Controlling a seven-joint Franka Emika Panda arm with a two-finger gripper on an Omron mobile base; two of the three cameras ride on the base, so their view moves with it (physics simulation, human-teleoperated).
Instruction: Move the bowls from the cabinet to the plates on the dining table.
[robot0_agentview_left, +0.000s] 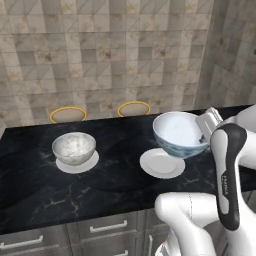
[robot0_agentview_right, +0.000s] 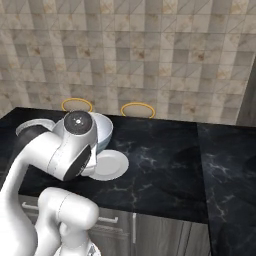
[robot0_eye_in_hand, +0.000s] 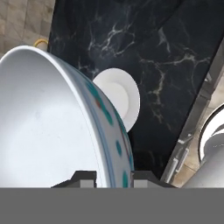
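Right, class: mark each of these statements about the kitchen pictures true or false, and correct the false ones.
1. The marbled bowl sits on a plate. True.
2. The blue-patterned bowl rests flat on the table. False: the gripper holds it by the rim, up in the air above the table.
3. The plate under the held bowl is bare. True.
4. The tabletop is light wood. False: it is black marble with white veins.
5. Two yellow-rimmed chair backs show beyond the table. True.
6. The gripper is open and carries nothing. False: it is shut on the blue-patterned bowl's rim.
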